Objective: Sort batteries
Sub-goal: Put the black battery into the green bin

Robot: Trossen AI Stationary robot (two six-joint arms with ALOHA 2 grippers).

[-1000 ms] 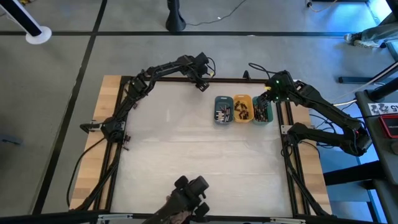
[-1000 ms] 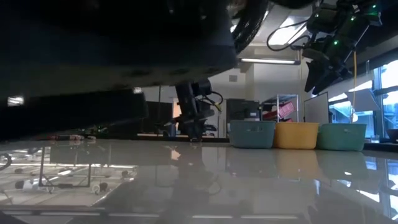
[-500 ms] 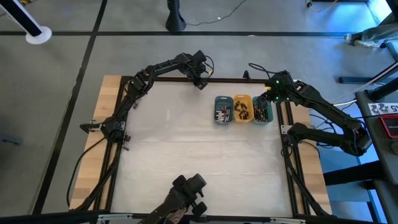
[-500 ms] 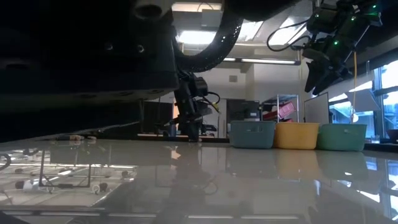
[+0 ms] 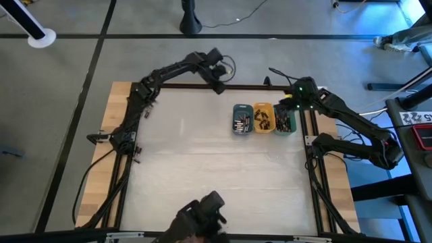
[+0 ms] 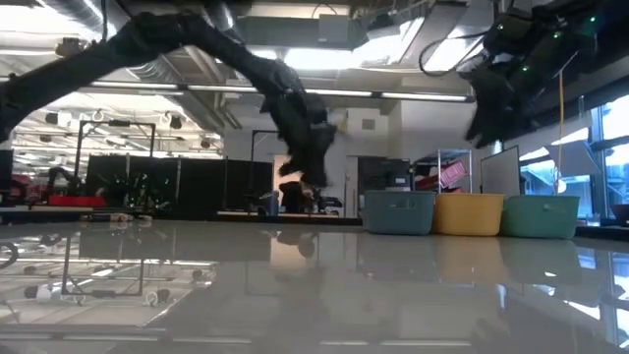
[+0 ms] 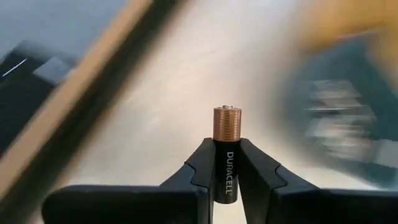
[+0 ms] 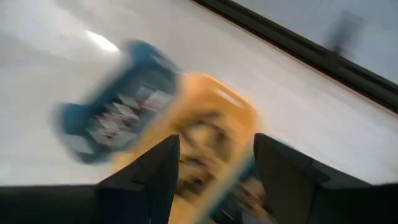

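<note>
My left gripper (image 7: 226,163) is shut on one battery (image 7: 226,134), black with a copper end, and hangs above the table's far edge (image 5: 219,85), left of the trays. It also shows in the low view (image 6: 313,185). Three small trays stand in a row at the far right: blue (image 5: 241,119), orange (image 5: 263,117) and green (image 5: 285,120). Each holds several batteries (image 5: 239,123). My right gripper (image 8: 215,163) is open and hangs over the orange and green trays (image 5: 289,108) with nothing between its fingers. My left gripper pinches the battery's black body (image 7: 226,179) between its two fingertips (image 7: 202,167). The battery lies along the fingers, and its copper end (image 7: 226,123) sticks out past them. The fingers slant downward from the far side. The battery is lifted clear of the table.
A dark frame rail (image 5: 256,86) runs along the table's far edge, just behind the left gripper. A dark jointed device (image 5: 201,216) sits at the near edge. The white tabletop (image 5: 202,162) stretches between it and the trays.
My left gripper has risen from the tabletop at the far edge, and its wrist has turned. The dark device at the near edge has shifted, and it has stopped covering the low view's upper left.
</note>
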